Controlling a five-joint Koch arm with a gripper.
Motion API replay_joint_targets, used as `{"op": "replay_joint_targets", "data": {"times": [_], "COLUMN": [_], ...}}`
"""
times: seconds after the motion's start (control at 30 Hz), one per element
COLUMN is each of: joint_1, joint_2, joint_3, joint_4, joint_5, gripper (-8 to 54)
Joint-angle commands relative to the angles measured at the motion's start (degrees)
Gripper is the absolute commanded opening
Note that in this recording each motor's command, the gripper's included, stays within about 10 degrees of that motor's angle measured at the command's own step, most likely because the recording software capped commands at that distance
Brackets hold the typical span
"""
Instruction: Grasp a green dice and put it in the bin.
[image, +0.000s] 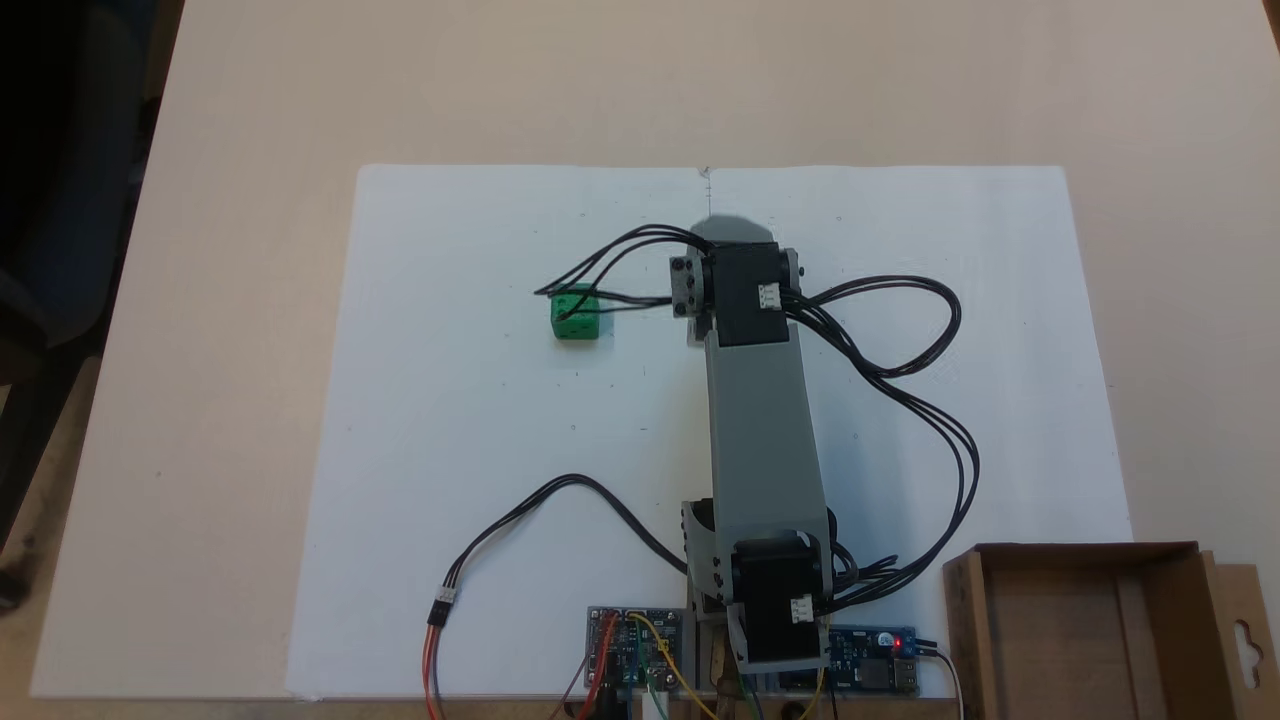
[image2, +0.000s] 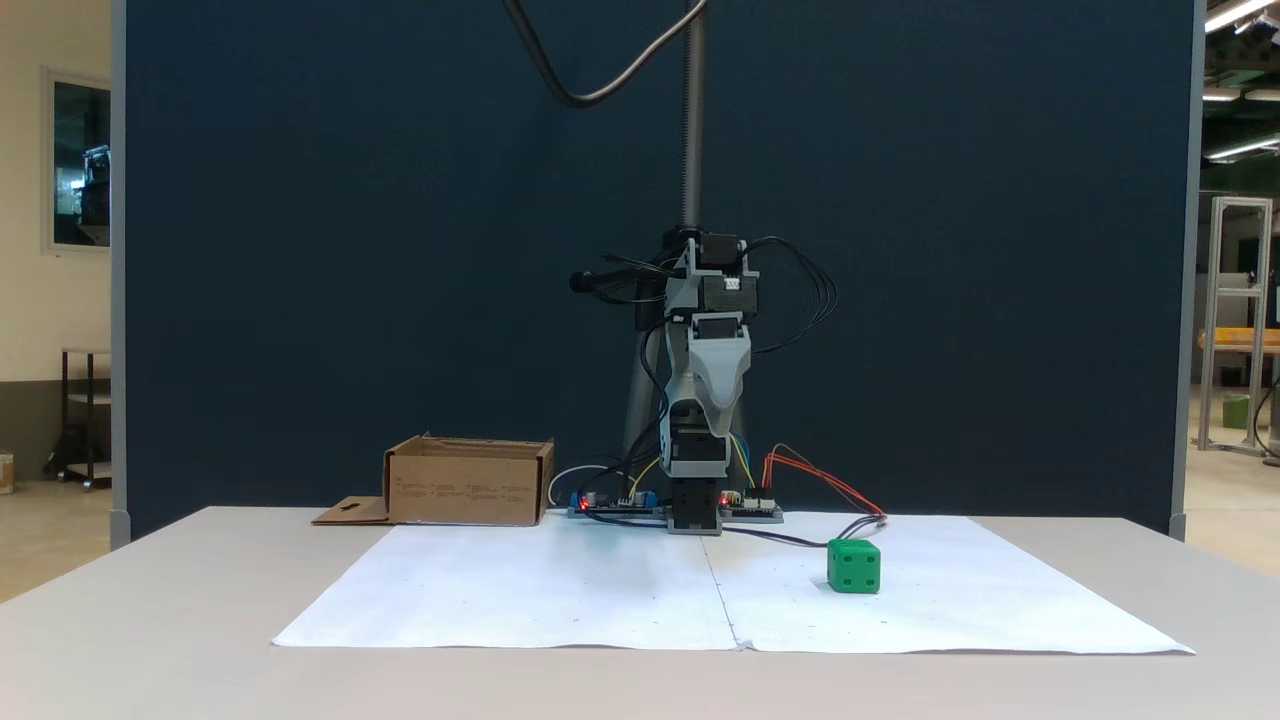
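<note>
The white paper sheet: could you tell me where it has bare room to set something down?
The white paper sheet is bare left of the green dice and along its far edge. Near the arm cables loop on both sides, and the circuit boards crowd the near edge beside the bin.

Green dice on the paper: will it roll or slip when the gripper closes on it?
The green dice sits flat on the white paper, so it probably stays put. Its rounded edges and smooth-looking faces may let it slip if gripped off-centre. It looks rigid.
</note>
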Motion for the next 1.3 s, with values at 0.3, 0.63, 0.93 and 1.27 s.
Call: {"op": "replay_joint_targets", "data": {"times": [0.3, 0.63, 0.93, 1.27], "joint_1": [-9.8, -15.8, -25.6, -29.8], "joint_2": [-4.7, -12.8, -17.3, -19.8], "joint_3": [-7.6, -8.1, -10.4, -19.7], "joint_4": [14.4, 2.4, -5.4, -5.4], "joint_5": [13.0, 17.9, 26.0, 29.4], "gripper": [42.7, 42.5, 40.7, 40.6]}}
